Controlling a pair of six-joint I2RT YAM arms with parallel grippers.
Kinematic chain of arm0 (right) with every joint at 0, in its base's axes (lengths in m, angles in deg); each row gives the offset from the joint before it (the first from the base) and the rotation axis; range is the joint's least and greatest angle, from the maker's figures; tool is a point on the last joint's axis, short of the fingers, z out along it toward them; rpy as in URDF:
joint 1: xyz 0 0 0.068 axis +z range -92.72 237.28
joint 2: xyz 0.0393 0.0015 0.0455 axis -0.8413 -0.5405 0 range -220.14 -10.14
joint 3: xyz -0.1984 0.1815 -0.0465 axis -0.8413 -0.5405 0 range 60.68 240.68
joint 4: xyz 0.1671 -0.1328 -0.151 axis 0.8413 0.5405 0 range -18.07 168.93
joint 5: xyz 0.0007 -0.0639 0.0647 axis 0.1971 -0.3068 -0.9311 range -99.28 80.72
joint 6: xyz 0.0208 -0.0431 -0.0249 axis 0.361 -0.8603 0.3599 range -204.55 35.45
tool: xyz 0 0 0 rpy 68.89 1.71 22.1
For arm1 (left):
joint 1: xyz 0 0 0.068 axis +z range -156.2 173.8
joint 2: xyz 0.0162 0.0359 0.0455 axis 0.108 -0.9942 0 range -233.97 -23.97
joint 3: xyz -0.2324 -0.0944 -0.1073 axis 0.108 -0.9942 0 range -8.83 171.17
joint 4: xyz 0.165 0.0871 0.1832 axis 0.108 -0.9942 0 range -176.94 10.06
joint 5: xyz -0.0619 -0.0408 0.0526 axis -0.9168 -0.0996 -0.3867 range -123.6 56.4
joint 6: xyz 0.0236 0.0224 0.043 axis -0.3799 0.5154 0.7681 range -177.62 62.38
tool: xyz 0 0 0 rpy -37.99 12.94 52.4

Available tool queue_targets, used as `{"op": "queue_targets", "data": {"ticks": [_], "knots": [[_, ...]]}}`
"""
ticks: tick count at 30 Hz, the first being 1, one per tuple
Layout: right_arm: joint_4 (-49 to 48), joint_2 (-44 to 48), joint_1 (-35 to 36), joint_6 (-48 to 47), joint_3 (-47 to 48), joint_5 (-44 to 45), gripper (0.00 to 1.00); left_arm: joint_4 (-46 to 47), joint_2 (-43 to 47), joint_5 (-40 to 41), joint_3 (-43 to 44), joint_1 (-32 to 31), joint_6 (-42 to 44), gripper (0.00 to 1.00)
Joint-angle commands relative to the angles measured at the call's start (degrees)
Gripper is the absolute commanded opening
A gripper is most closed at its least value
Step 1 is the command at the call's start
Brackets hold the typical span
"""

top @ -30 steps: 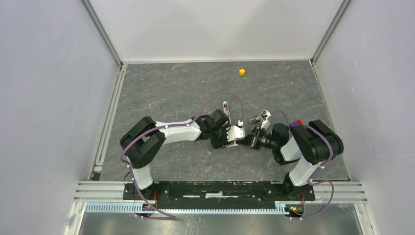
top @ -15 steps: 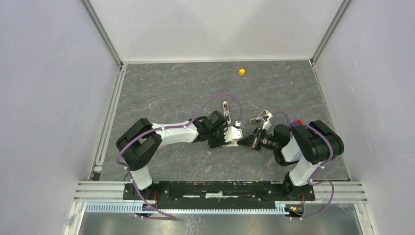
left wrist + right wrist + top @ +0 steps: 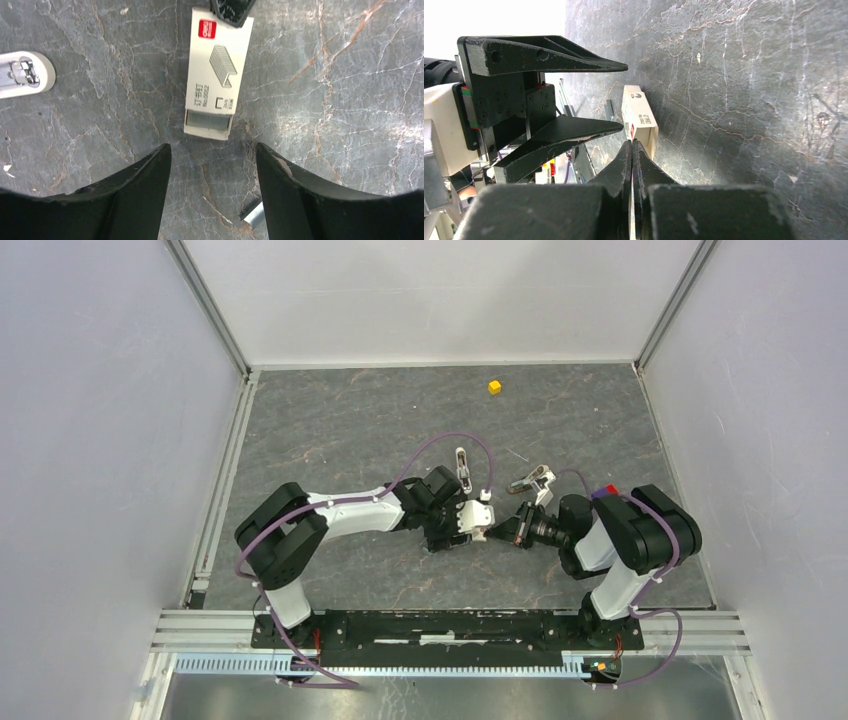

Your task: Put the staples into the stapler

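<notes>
The staples (image 3: 252, 212), a small silvery strip, lie on the grey table right beside the inner edge of my left gripper's right finger (image 3: 300, 190). My left gripper (image 3: 212, 147) hangs open over bare table, with nothing between its jaws. Just ahead of it lies a pale staple box (image 3: 215, 75), its open end showing grey staples inside. My right gripper (image 3: 631, 146) is shut, and its tips rest on the box's (image 3: 639, 120) far end. The white stapler (image 3: 25, 75) lies off to the left, seen from above as a slim white piece (image 3: 461, 462).
A small yellow cube (image 3: 494, 387) sits near the back wall. The two arms meet at mid-table, and the left gripper (image 3: 624, 95) stands close in front of the right wrist camera. White walls and metal rails enclose the grey stone-patterned table (image 3: 350, 430).
The left gripper's jaws have opened wider, and it has drawn back a little to the left and toward the near edge. The right gripper stays shut at the box.
</notes>
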Motion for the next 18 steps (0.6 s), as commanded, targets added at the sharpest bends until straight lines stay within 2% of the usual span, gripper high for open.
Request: {"op": "queue_targets", "data": {"ticks": [1, 12, 18], "knots": [[-3.0, 0.0, 0.6, -0.7, 0.5, -0.4, 0.00, -1.0, -1.8, -3.3, 3.1, -0.1, 3.1, 0.70], [-3.9, -1.1, 1.3, -0.6, 1.4, -1.3, 0.00, -1.3, -3.6, -4.0, 4.8, -0.1, 5.1, 0.69], [-4.6, -1.9, 1.3, -0.5, 1.5, -1.9, 0.00, -1.4, -4.4, -4.7, 5.2, -0.1, 5.9, 0.63]]}}
